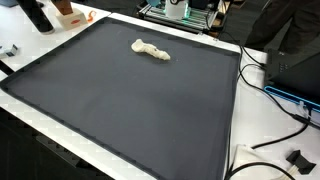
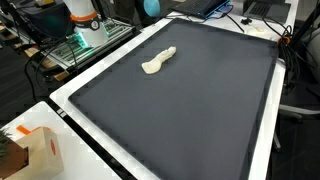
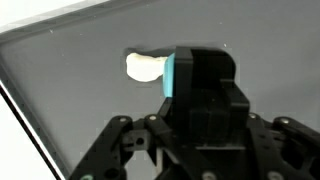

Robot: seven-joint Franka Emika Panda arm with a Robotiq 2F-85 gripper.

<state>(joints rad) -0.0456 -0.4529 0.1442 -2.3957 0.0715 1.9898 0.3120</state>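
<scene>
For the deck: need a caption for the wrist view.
Wrist view: gripper over a dark mat, partly hiding a cream object.

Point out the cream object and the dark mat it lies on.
cream object [image 2: 159,60]: in an exterior view, on its middle.
dark mat [image 2: 190,120]: in an exterior view, on bare surface near its middle.

Your gripper [image 3: 205,80] comes into the wrist view from the bottom edge and fills the lower centre. Linkages splay out on both sides. The jaws look drawn together, but it's one dark mass, so I can't confirm.
</scene>
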